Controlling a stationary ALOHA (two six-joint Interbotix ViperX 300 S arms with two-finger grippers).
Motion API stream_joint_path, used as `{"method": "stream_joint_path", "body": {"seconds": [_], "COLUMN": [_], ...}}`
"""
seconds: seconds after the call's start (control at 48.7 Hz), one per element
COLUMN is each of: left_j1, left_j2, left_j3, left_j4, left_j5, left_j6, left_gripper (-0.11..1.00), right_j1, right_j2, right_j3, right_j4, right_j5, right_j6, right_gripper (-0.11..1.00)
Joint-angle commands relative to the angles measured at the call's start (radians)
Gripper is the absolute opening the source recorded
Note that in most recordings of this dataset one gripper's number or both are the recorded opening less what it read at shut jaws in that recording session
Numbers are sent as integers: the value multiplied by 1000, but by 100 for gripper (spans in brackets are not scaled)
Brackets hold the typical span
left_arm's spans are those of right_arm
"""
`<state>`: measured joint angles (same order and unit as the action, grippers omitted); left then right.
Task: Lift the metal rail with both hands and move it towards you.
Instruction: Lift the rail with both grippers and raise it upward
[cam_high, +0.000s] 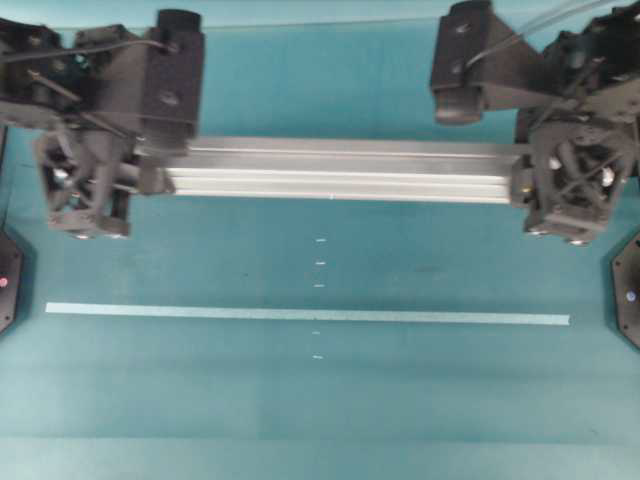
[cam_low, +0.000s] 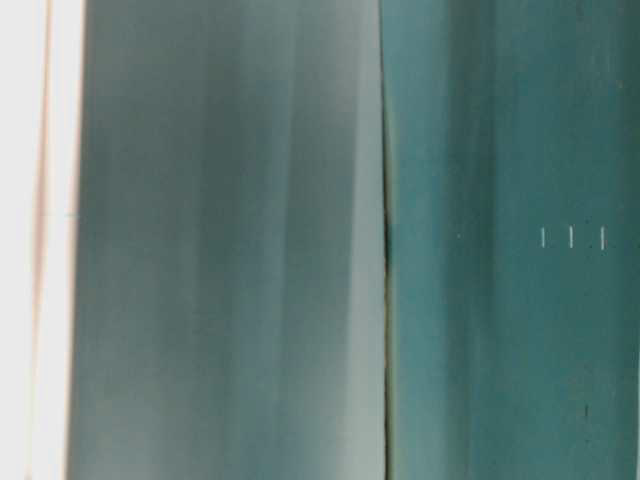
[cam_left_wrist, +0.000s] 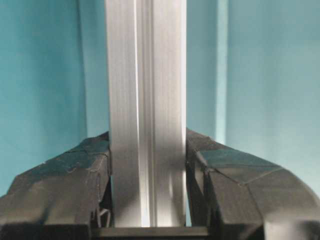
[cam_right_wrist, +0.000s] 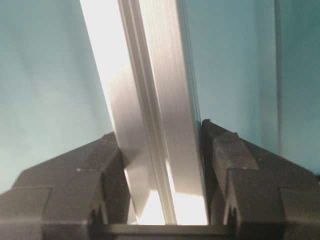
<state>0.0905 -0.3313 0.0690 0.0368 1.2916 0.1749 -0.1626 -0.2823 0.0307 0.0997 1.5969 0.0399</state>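
Teal table (cam_high: 400, 400) with a thin pale tape strip (cam_high: 300, 314) flat across it

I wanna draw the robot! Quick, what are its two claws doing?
Left gripper: shut on the metal rail.
Right gripper: shut on the metal rail.

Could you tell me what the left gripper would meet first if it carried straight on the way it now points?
The left gripper, closed on the metal rail, points down, so it would probably meet the teal table first. Nothing else shows below it, though the gap to the table is hard to judge.
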Motion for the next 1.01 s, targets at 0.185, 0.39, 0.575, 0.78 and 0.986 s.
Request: {"method": "stream_joint_path", "body": {"seconds": [0.185,0.39,0.575,0.78,0.986], "left_j1": [-51,-51,-51,-48,-43], "left_j2": [51,57,58,69,57], "left_j3": [-187,-193,-193,-166,-55], "left_j4": [-3,-3,-3,-3,-3], "left_j5": [104,104,104,104,40], "left_j6": [0,-2,-2,-9,-109], "left_gripper": [31,31,31,31,31], "right_j1": [25,26,28,28,46], "right_j2": [3,3,2,2,-2], "right_j3": [-95,-98,-95,-43,48], "right_j4": [0,0,-2,-2,-2], "right_j5": [5,5,5,-2,-34], "right_j6": [67,67,66,67,69], "right_gripper": [42,42,42,42,42]}}
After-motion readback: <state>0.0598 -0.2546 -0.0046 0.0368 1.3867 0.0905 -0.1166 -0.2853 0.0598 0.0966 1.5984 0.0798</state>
